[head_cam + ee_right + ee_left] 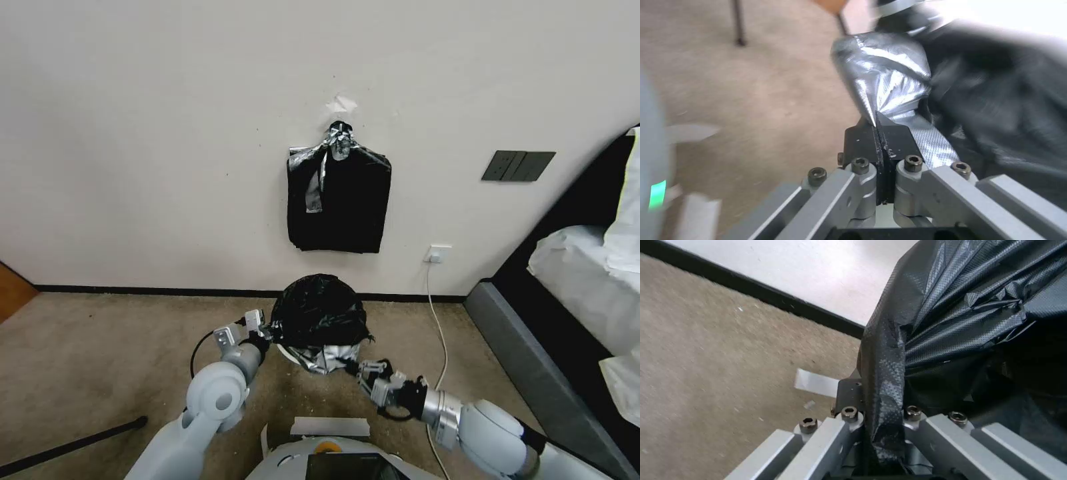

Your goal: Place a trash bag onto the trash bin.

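Observation:
The glossy black trash bag (319,313) is draped over the trash bin, of which only a pale sliver (288,352) shows at the bag's lower left edge. My left gripper (267,328) is at the bag's left side, shut on a fold of the trash bag (882,396). In front of the bin on the right, my right gripper (357,367) is shut on the bag's silvery lower edge. In the right wrist view the right gripper (880,133) has its fingertips pressed together on a point of the trash bag (889,80).
A flat stack of black bags (339,200) hangs on the wall above the bin. A white cable (437,313) runs down from a socket to the carpet. A bed frame (533,353) stands at the right. A black rod (73,443) lies at the front left.

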